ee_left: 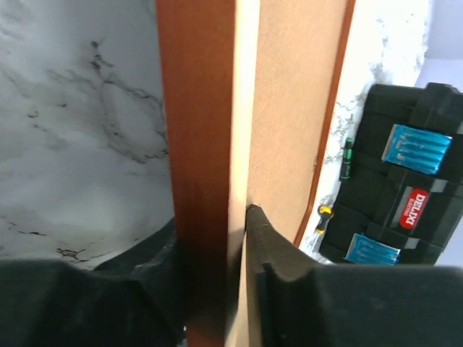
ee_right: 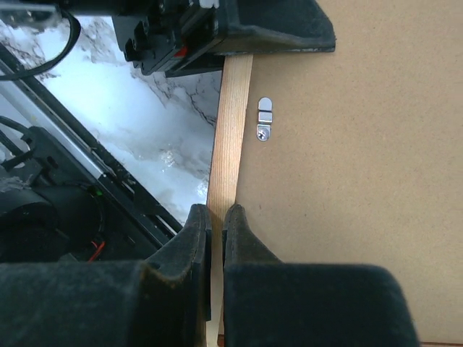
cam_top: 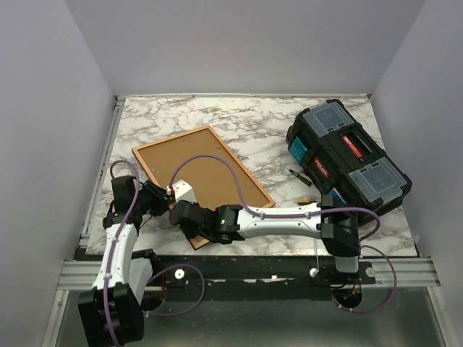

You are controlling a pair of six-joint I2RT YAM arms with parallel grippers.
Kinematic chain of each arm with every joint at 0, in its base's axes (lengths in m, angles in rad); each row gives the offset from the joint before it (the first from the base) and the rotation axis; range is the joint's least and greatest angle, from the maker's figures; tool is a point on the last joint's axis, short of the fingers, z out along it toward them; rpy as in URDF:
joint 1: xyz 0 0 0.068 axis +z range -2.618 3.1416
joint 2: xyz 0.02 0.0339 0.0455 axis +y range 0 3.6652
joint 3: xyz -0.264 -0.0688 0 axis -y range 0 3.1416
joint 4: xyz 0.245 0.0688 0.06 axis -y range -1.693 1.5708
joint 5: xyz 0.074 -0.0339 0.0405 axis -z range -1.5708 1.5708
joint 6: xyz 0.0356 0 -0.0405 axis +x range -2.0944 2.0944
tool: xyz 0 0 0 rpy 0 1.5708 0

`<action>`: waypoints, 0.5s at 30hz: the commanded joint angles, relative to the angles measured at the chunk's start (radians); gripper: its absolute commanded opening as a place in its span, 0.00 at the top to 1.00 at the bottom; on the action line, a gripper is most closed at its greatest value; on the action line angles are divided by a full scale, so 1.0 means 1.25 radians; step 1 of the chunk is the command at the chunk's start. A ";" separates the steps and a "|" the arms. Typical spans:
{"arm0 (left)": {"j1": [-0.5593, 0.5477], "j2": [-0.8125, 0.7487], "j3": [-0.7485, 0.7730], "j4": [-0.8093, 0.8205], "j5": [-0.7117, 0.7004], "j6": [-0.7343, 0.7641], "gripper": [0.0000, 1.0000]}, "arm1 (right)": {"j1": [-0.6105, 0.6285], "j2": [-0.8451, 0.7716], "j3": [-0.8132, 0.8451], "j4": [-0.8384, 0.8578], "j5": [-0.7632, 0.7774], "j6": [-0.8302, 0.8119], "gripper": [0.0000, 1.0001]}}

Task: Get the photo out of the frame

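Note:
The frame (cam_top: 173,137) is tilted face down, its left side held up off the marble table, its brown backing board (cam_top: 199,170) facing up inside an orange-red rim. The photo is hidden under the board. My left gripper (cam_top: 160,194) sits at the frame's near-left side. In the left wrist view the left gripper (ee_left: 210,224) straddles the orange rail (ee_left: 199,108), one finger outside it and the other finger (ee_left: 271,249) on the board, both pressed against it. My right gripper (ee_right: 217,211) is shut, its tips resting on the pale wooden rail (ee_right: 230,130) near the frame's near corner. A small metal turn clip (ee_right: 264,119) sits on the board beside that rail.
A black toolbox (cam_top: 347,155) with blue and red trim stands at the right of the table, also seen in the left wrist view as the toolbox (ee_left: 405,202). A small screwdriver (cam_top: 298,176) lies between it and the frame. Grey walls close in on three sides.

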 commanded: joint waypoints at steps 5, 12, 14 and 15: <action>0.003 -0.087 0.070 -0.102 -0.081 0.044 1.00 | 0.004 -0.099 0.013 -0.108 0.026 -0.144 0.39; 0.004 -0.088 0.124 -0.179 -0.083 0.032 1.00 | 0.033 -0.358 -0.217 -0.082 0.077 -0.409 0.12; 0.003 -0.086 0.138 -0.195 -0.088 0.026 1.00 | 0.057 -0.449 -0.302 -0.049 0.077 -0.481 0.11; 0.003 -0.084 0.147 -0.205 -0.090 0.022 1.00 | 0.066 -0.486 -0.334 -0.030 0.071 -0.500 0.10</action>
